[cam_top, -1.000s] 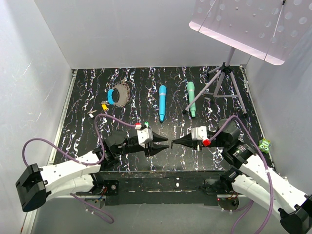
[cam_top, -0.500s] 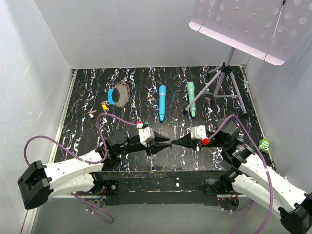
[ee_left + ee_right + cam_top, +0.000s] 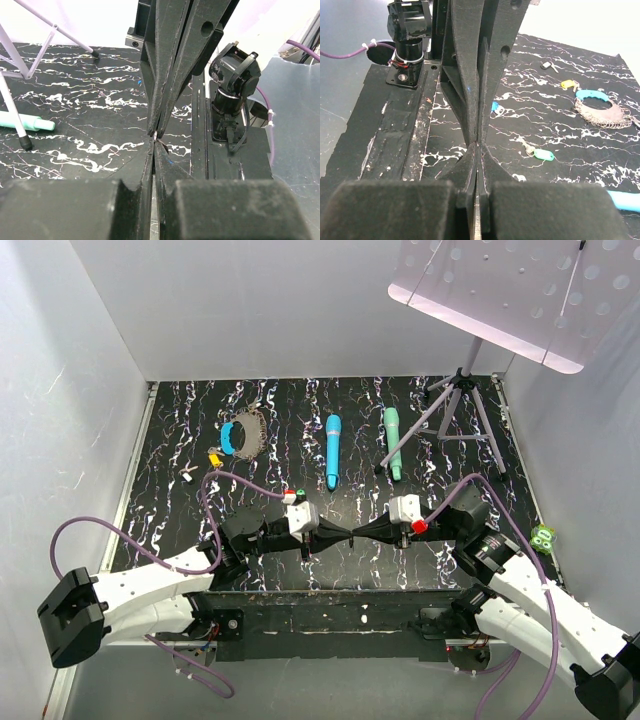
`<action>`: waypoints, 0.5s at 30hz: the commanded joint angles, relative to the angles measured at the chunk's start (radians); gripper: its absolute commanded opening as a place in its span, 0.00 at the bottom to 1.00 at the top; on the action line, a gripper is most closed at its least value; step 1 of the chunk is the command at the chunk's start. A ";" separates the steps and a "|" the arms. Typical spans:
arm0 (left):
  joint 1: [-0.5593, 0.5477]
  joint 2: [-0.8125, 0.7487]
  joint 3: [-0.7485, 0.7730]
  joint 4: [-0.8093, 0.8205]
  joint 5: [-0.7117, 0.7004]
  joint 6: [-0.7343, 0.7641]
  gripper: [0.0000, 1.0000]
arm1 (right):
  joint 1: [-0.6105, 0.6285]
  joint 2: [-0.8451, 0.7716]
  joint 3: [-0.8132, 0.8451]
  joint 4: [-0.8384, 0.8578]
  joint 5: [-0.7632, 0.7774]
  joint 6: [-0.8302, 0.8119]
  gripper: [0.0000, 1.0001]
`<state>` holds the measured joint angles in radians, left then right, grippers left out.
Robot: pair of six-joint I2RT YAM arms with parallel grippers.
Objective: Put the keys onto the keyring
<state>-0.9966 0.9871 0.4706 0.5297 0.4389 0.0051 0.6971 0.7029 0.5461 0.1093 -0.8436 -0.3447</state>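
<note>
A chainmail scrubber, a blue handle with grey metal mesh, lies at the back left; it also shows in the right wrist view (image 3: 598,106). A yellow key (image 3: 213,455) and a pale key (image 3: 187,476) lie near it. The right wrist view adds a green key (image 3: 540,154) and a blue key (image 3: 494,106) on the mat. My left gripper (image 3: 349,536) and right gripper (image 3: 356,536) meet tip to tip above the mat's front, both shut. A tiny metal glint (image 3: 156,134) sits at the touching tips; I cannot tell what it is.
A blue wand (image 3: 332,451) and a teal wand (image 3: 392,443) lie at the back middle. A tripod stand (image 3: 455,405) with a perforated plate rises at the back right. A small green object (image 3: 543,536) sits off the mat's right edge.
My left gripper has moved right and gone from open to shut. The right gripper held still, and the tips now touch.
</note>
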 commanded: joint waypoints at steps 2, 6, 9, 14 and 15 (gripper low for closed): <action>0.001 -0.021 0.065 -0.095 0.021 0.042 0.00 | 0.008 0.006 0.040 -0.029 -0.012 0.006 0.01; 0.000 -0.057 0.120 -0.284 -0.006 0.127 0.00 | 0.008 0.044 0.116 -0.230 -0.029 -0.053 0.13; 0.001 -0.067 0.177 -0.426 -0.022 0.182 0.00 | 0.007 0.058 0.158 -0.302 -0.012 -0.077 0.26; 0.001 -0.045 0.269 -0.629 -0.031 0.242 0.00 | 0.007 0.092 0.209 -0.365 -0.012 -0.103 0.36; 0.001 -0.039 0.286 -0.655 -0.037 0.248 0.00 | 0.005 0.101 0.219 -0.378 -0.009 -0.109 0.37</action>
<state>-0.9977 0.9482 0.6746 0.0845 0.4259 0.1799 0.7010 0.7792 0.6933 -0.1856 -0.8478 -0.4179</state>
